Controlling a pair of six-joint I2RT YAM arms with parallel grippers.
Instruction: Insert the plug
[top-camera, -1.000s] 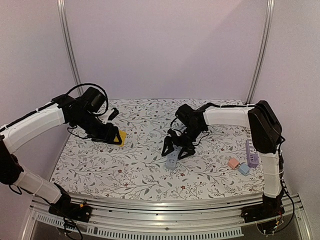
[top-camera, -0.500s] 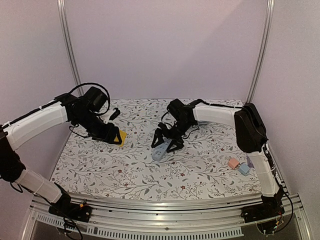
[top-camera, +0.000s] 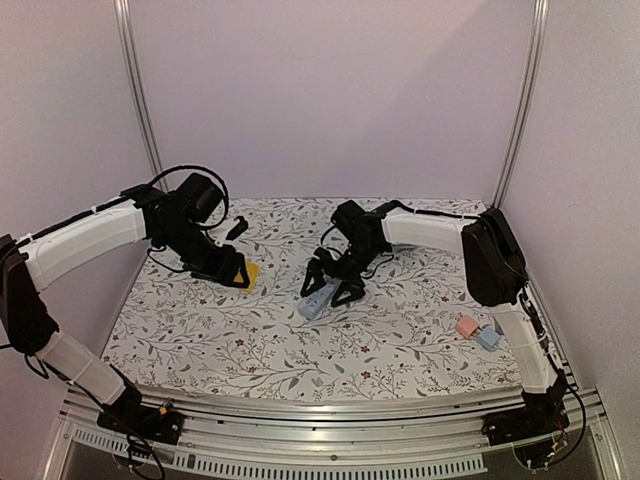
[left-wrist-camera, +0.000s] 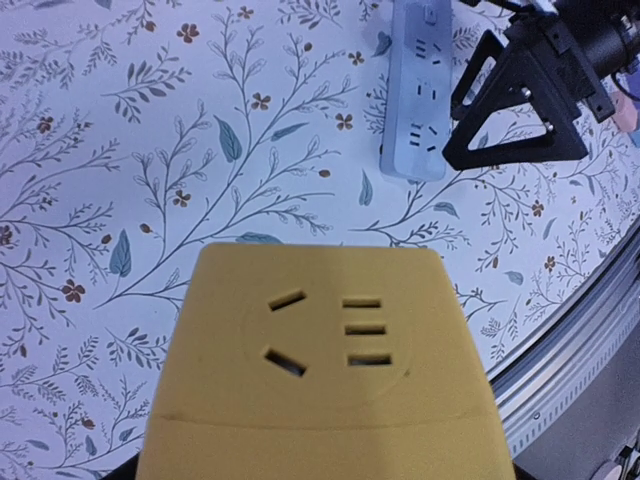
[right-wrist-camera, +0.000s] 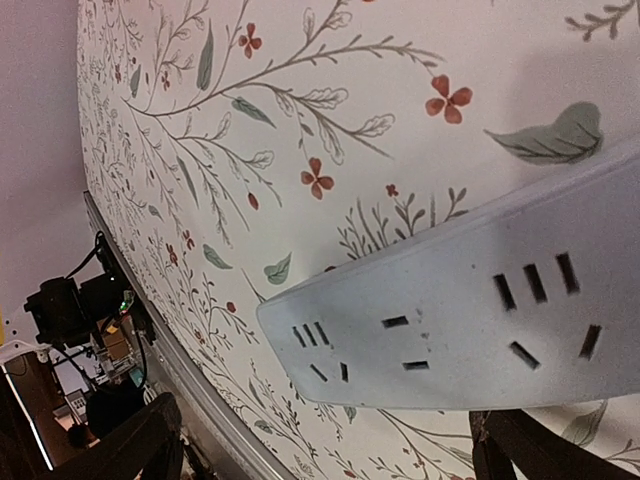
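My left gripper (top-camera: 235, 272) is shut on a yellow plug adapter (top-camera: 247, 274) and holds it well above the cloth at the left. In the left wrist view the adapter's socket face (left-wrist-camera: 325, 350) fills the bottom and hides the fingers. A pale blue power strip (top-camera: 317, 302) lies at mid-table; it also shows in the left wrist view (left-wrist-camera: 418, 90) and the right wrist view (right-wrist-camera: 480, 310). My right gripper (top-camera: 331, 286) is open, its black fingers (right-wrist-camera: 130, 450) spread wide, one on each side of the strip, low over it.
A pink block (top-camera: 466, 326) and a blue block (top-camera: 487, 337) sit at the right near my right arm. The metal front rail (top-camera: 330, 445) borders the floral cloth.
My right gripper has moved left and towards the back, and the pale blue strip has slid along with it. My left gripper with the yellow adapter has shifted slightly right.
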